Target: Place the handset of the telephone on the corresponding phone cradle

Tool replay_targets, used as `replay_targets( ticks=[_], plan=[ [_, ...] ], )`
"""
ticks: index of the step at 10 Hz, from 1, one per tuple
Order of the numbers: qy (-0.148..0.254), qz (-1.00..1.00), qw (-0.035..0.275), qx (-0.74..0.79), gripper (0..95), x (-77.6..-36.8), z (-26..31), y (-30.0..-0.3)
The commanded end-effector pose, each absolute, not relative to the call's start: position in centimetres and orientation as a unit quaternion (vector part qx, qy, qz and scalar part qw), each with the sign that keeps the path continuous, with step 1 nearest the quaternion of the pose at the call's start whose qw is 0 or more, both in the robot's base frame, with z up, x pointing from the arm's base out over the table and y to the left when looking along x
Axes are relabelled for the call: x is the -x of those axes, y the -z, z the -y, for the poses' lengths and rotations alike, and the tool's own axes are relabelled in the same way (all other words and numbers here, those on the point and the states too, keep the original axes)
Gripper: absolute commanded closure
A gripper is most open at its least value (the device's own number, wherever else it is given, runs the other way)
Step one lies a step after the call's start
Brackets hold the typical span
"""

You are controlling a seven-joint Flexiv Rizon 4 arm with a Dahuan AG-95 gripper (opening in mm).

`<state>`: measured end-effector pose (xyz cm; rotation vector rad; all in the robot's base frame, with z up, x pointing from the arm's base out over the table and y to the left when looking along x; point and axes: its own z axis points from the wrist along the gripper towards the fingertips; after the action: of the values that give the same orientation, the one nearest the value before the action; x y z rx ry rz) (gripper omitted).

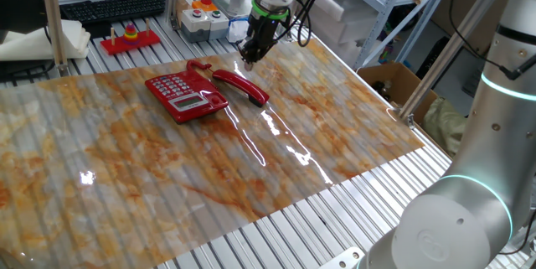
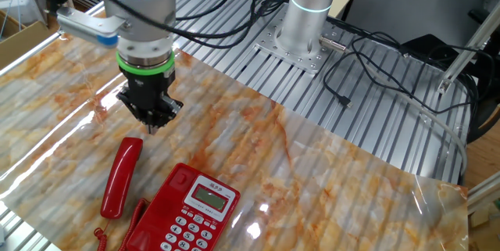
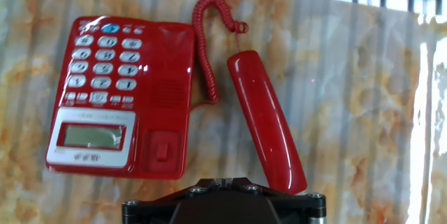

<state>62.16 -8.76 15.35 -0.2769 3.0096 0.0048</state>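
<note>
The red telephone (image 1: pixel 186 95) lies on the marbled sheet, with its pale keypad and display facing up. The empty phone cradle (image 3: pixel 165 91) runs along the base's long edge nearest the handset. The glossy red handset (image 1: pixel 241 86) lies flat on the sheet beside the base and apart from it, joined by a coiled red cord (image 3: pixel 209 42). It also shows in the other fixed view (image 2: pixel 121 177) and the hand view (image 3: pixel 265 119). My gripper (image 1: pixel 251 51) hangs above the sheet just beyond the handset's end, fingers together and holding nothing. It also shows in the other fixed view (image 2: pixel 152 120) and the hand view (image 3: pixel 222 181).
A red toy tray with coloured rings (image 1: pixel 130 38), a keyboard (image 1: pixel 113 5) and a button box (image 1: pixel 201 16) stand at the table's far side. A cardboard box (image 1: pixel 389 80) sits off the right edge. Loose black cables (image 2: pixel 375 79) lie by the arm's base.
</note>
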Motion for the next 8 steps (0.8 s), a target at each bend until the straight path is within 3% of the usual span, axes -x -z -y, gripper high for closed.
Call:
replay_targets(
  ticks=[1, 4, 8],
  plan=[
    [0.006, -0.994, 0.079, 0.078, 95.0, -62.3, 8.8, -15.2],
    [0.011, -0.994, 0.08, 0.073, 95.0, -62.7, 9.1, -15.2],
    [0.012, -0.994, 0.077, 0.079, 95.0, -66.6, 11.3, -15.3]
  ],
)
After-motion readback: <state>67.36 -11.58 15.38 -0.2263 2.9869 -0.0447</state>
